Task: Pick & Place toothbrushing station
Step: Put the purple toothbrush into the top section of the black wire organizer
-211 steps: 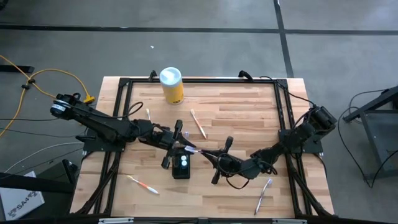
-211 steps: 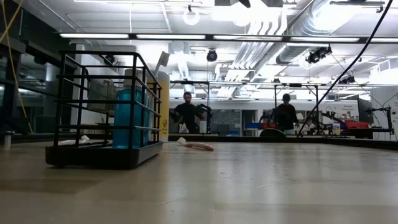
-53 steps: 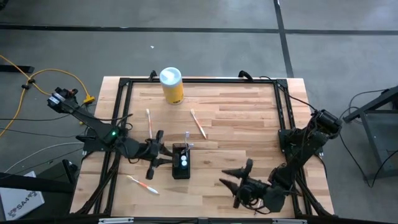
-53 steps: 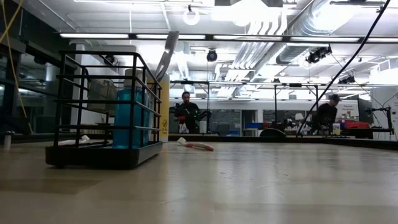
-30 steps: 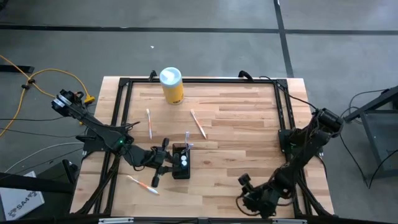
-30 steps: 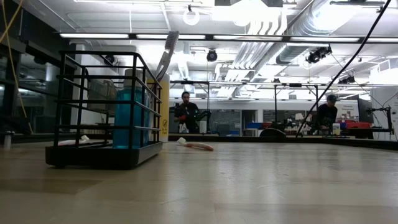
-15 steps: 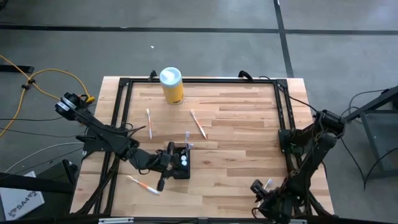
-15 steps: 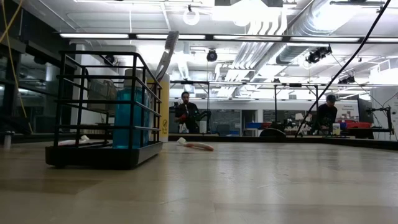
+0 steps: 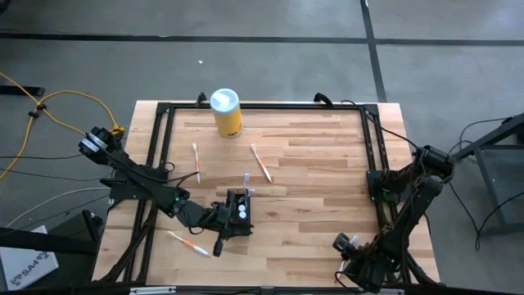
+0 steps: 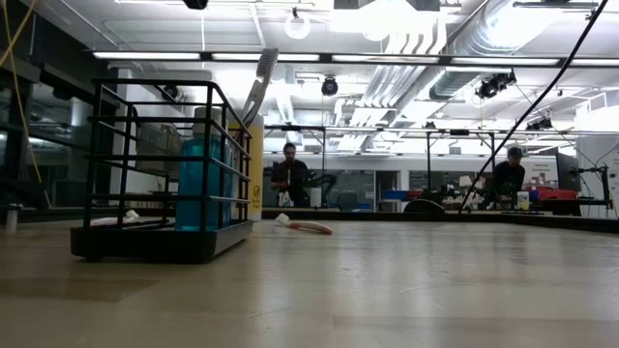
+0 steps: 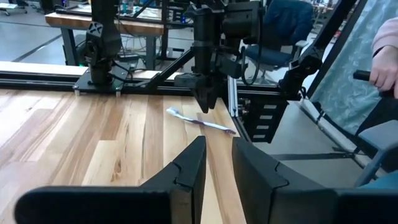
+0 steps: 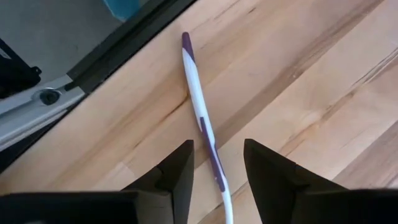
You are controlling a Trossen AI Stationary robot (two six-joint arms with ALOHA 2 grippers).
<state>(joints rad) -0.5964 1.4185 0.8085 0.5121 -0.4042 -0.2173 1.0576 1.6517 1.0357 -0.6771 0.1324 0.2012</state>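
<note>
Right gripper [image 12: 214,171] open, straddling purple-white toothbrush [image 12: 202,121] at table's near right edge. Left gripper [image 9: 219,232] parted, empty, beside holder [image 9: 239,215] mid-table. Holder likely light, rigid; grasp side walls.

Smooth pale wood table [image 9: 311,164]

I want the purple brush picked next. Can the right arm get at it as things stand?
Probably yes. The right gripper hangs right over the purple brush, fingers open on either side of its handle. The brush lies flat on bare wood near the table's edge rail, nothing on it.
</note>
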